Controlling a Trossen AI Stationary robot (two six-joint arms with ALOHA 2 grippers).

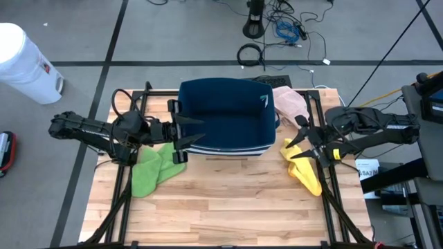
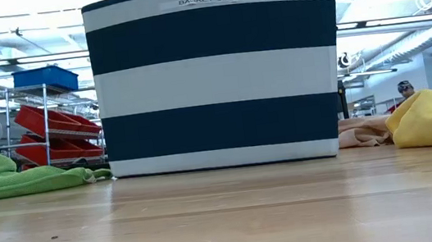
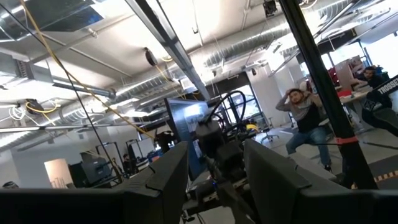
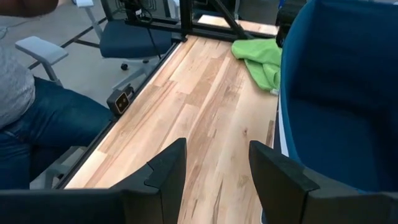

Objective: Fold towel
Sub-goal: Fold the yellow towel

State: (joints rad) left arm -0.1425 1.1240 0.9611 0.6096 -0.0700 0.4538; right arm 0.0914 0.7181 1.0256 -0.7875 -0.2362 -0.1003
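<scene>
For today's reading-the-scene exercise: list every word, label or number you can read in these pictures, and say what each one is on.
"BASKET 5 – D1": white label on the striped basket, top edge, low view; the middle is slightly unclear.
Tag on the basket's inside, high view: too small to read.

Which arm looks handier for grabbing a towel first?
The right, probably: the left gripper hangs open at the basket's left side, the right gripper open over the yellow towel. Neither holds anything.

We see both arms stretched in low from opposite sides, pointing toward each other. L pincer point(image 1: 185, 138) sits at mid-left, fingers parted, nothing between them. R pincer point(image 1: 296, 142) sits at mid-right, fingers also apart and empty. Both wrists approx level, neither pincer gripping anything.
</scene>
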